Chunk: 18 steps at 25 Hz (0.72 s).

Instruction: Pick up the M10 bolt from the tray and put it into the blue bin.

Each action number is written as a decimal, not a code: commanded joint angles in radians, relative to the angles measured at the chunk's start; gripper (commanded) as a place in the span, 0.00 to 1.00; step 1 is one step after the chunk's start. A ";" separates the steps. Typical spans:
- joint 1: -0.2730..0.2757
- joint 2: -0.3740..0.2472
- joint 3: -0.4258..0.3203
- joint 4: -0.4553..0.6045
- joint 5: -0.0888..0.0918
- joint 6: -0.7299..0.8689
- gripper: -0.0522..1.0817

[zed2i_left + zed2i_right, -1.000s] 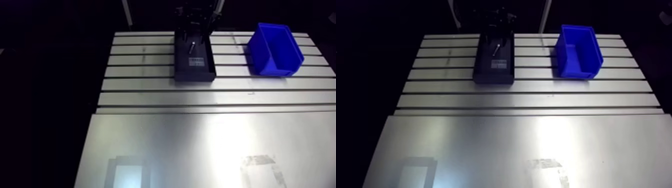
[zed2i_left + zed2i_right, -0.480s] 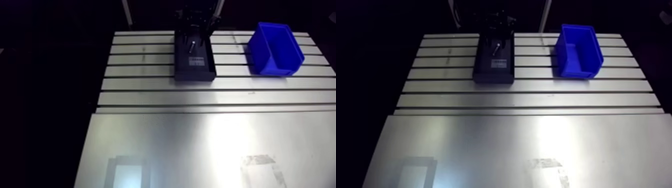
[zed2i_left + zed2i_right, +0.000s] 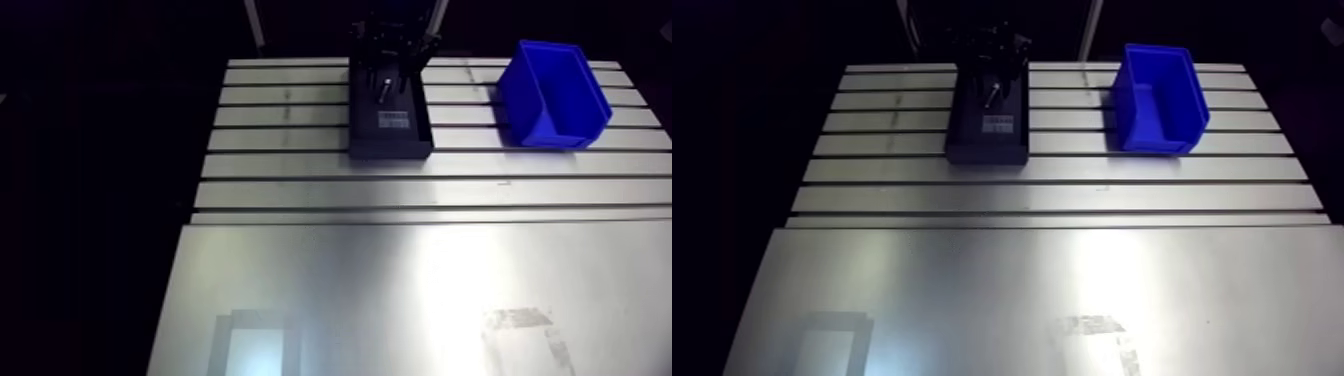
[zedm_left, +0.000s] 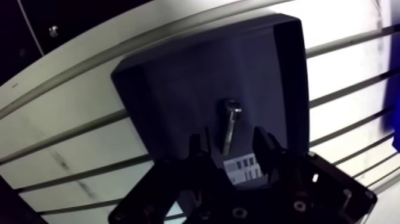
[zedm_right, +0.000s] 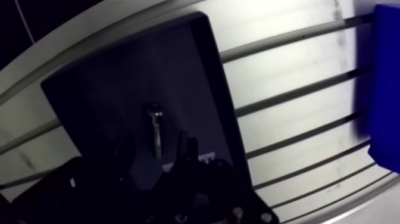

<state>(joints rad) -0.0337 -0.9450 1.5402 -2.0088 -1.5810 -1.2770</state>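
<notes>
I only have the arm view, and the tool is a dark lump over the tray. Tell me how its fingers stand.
Observer: In the wrist view the tool is open, one finger on each side of the bolt, with gaps showing.
Operator: Give me which part of the bolt they flank.
Observer: The tail half of the shank; the round head lies ahead of the fingertips, on the tray floor.

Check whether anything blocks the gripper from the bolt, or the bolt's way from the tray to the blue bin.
Nothing visible does. The open gripper hangs over the bolt, which lies on the tray floor between its fingers. Only slotted table surface lies between the tray and the blue bin.
</notes>
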 commanded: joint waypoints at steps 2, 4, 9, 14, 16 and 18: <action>-0.002 0.001 -0.001 0.000 0.000 0.000 0.55; -0.002 0.001 -0.001 -0.008 -0.001 0.000 0.55; -0.002 0.001 0.001 -0.023 -0.003 -0.003 0.59; -0.002 0.003 0.002 -0.025 -0.003 -0.003 0.61; -0.002 0.003 0.002 -0.025 -0.003 -0.003 0.61; -0.002 0.003 0.002 -0.025 -0.003 -0.003 0.62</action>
<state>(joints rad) -0.0353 -0.9431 1.5422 -2.0328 -1.5837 -1.2799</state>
